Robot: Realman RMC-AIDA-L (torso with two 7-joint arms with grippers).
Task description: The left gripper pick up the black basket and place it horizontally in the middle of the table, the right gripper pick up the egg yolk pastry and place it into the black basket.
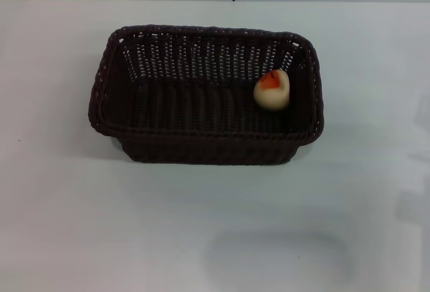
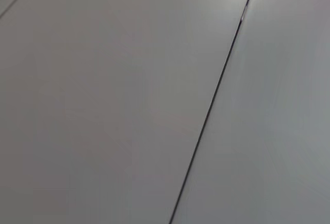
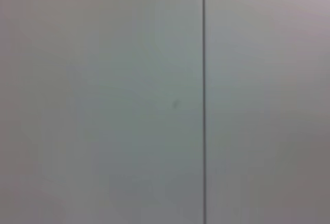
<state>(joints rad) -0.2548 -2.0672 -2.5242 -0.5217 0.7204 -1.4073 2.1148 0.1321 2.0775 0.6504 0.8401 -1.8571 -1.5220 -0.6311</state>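
neither set of fingers shows anywhere, so i cannot tell whether either claw is released or clenched. the left gripper and the right gripper are both out of the head view, and each wrist camera looks only at a plain grey panelled surface with a thin dark seam running across it, which suggests both arms are pulled well away from the work.

moving outward to the things themselves: the egg yolk pastry lies inside the black basket, on the basket floor near the far right corner, close to the right wall, its orange-red mark turned up and toward the back. the basket sits flat on the table, long side running left to right, roughly in the middle of the white top, slightly toward the far edge.

as i read it, both parts of the job look finished: basket horizontal and central, pastry in it. the step in hand seems to be nothing more than keeping the arms clear. to do that well, any remaining motion should stay high and away from the braided rim, since a brush against it could skew the basket or roll the pastry.
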